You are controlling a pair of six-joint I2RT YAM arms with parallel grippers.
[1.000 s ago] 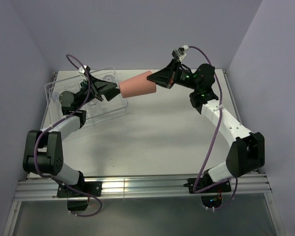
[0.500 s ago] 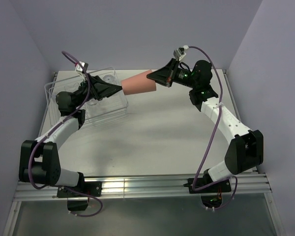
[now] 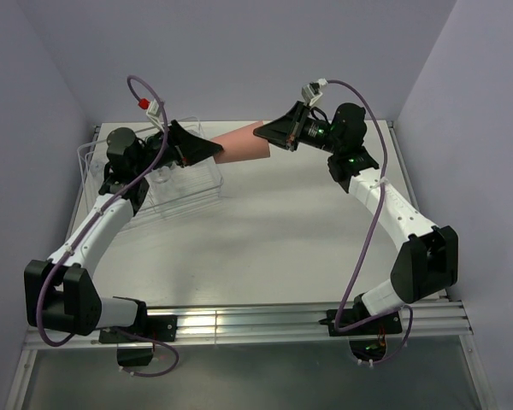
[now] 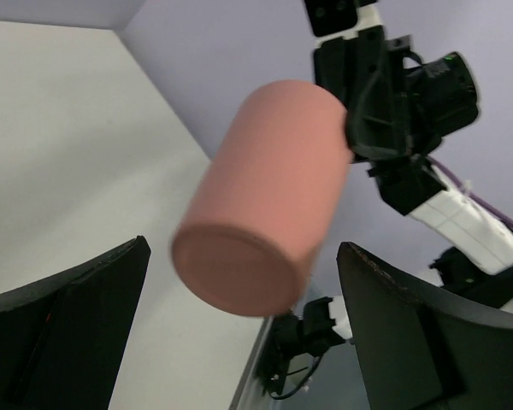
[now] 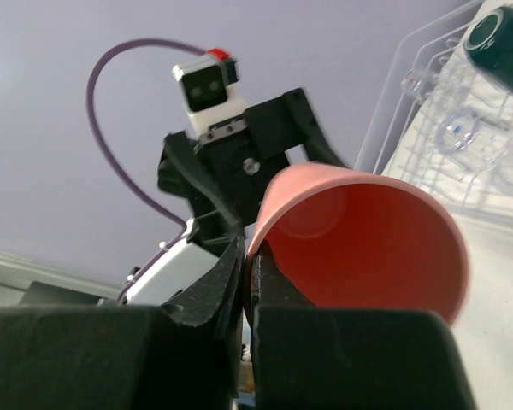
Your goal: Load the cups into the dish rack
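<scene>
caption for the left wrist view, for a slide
Right gripper presents pink cup bottom-first between open left fingers.

overhead view, two close wrist views, shared pink cup (image 3: pixel 242 143)

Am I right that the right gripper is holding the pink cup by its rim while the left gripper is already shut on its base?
Not quite: the left gripper is open, its fingers apart on either side of the pink cup, as the left wrist view shows. The right gripper does pinch the rim.

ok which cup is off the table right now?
The salmon-pink cup: the right gripper pinches its rim, holding it sideways in mid-air. The dark green mug and clear tumblers sit in the dish rack.
</scene>
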